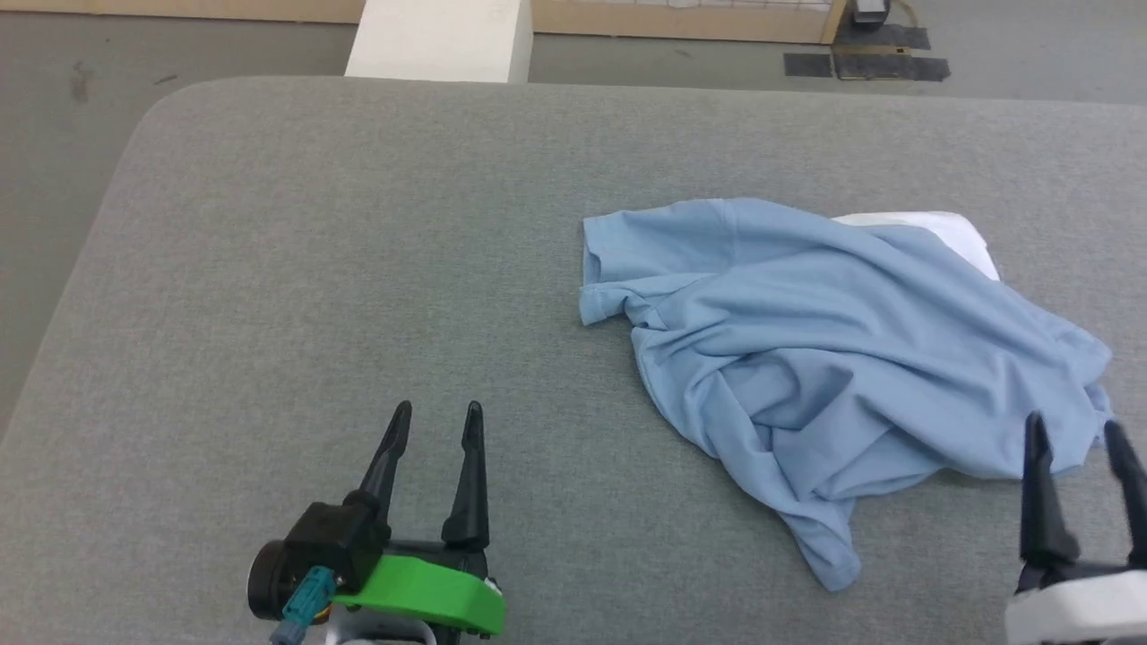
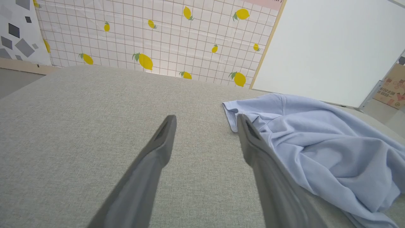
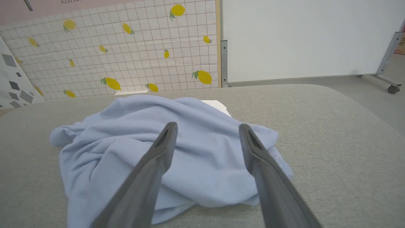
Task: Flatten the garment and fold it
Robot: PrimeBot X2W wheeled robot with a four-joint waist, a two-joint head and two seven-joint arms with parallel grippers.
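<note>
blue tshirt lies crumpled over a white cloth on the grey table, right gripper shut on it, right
No: the right gripper is open and holding nothing, as the right wrist view shows. The garment does lie crumpled over the white cloth on the grey table.

This looks like a staged robot test lab rather than a real home. Beyond the grey fabric-covered tabletop (image 1: 358, 269) stand movable partitions: a panel with lemon-and-grid wallpaper (image 2: 158, 38) and a plain white board (image 3: 300, 38) on a castered frame (image 3: 393, 89). Bare grey floor (image 1: 54, 134) surrounds the tabletop, and a cardboard box (image 2: 392, 90) sits beyond it.
</note>
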